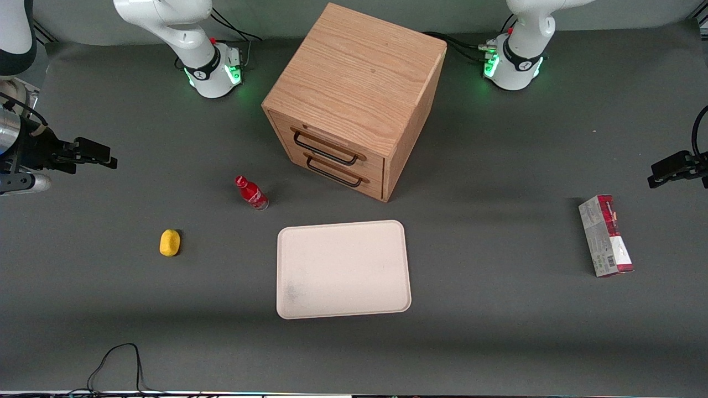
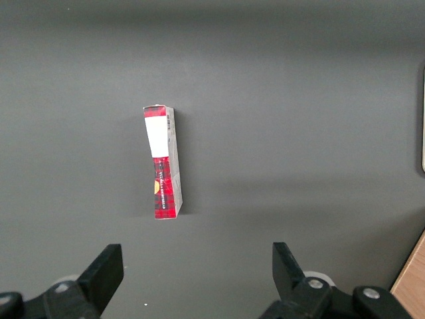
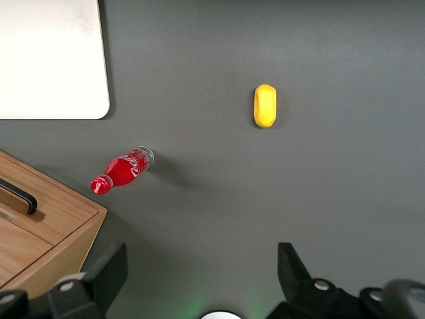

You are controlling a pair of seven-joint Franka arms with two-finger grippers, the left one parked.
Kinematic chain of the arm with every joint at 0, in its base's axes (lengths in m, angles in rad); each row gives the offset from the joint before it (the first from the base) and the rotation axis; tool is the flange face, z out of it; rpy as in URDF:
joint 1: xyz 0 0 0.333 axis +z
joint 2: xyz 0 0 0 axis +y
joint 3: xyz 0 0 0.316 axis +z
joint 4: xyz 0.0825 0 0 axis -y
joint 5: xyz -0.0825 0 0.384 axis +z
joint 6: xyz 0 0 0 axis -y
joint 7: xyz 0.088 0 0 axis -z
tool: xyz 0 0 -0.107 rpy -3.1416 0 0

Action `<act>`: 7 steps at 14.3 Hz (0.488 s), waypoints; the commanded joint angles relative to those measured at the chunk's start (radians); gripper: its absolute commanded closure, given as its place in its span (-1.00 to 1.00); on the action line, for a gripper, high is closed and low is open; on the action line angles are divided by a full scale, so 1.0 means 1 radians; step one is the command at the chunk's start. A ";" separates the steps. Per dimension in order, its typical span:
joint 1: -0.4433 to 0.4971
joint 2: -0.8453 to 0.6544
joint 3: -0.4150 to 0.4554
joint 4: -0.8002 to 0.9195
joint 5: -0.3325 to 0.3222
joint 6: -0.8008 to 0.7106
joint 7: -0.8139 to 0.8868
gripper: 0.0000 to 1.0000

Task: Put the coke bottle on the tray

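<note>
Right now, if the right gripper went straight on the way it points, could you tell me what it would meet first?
Probably bare table. The gripper, fingers open, points down at the mat, with the coke bottle and the yellow object off its line. Depth is hard to judge.

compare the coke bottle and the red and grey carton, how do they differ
The coke bottle is a small round red bottle with a cap; the carton is a longer flat-sided box, red and grey. The bottle stands near the drawer cabinet, just off the tray; the carton lies flat toward the parked arm's end. Both rest on the table, untouched. The gripper hangs open above the working arm's end, holding nothing.
</note>
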 commanded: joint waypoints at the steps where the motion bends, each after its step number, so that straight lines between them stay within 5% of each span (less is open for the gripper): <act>1: -0.002 0.026 0.000 0.039 0.016 -0.022 -0.022 -1.00; 7: 0.003 0.141 0.018 0.170 0.015 -0.020 0.057 -1.00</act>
